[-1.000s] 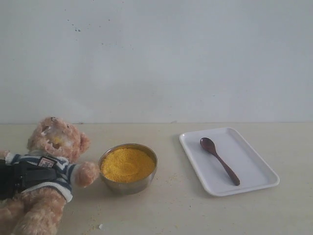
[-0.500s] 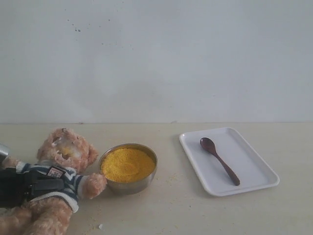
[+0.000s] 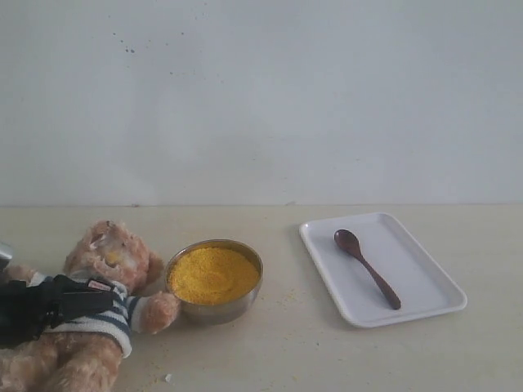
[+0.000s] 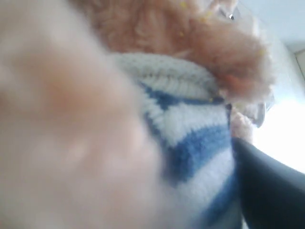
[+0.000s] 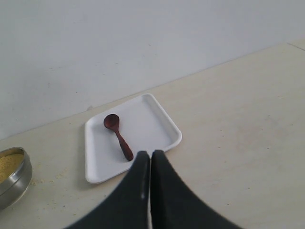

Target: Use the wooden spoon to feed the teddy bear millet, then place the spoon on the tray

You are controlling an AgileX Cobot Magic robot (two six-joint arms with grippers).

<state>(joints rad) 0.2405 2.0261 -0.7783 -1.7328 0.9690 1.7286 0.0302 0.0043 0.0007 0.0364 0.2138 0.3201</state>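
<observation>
right wrist view alone shows right claw [image 5: 149,157].

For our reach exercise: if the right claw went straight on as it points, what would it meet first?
Probably the tray, beside the handle end of the wooden spoon. The shut right claw aims there, though depth is unclear.

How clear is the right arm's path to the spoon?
Probably clear: the spoon lies alone on the tray, nothing over it. The right gripper, shut, hangs apart from it and would need to open.
</observation>
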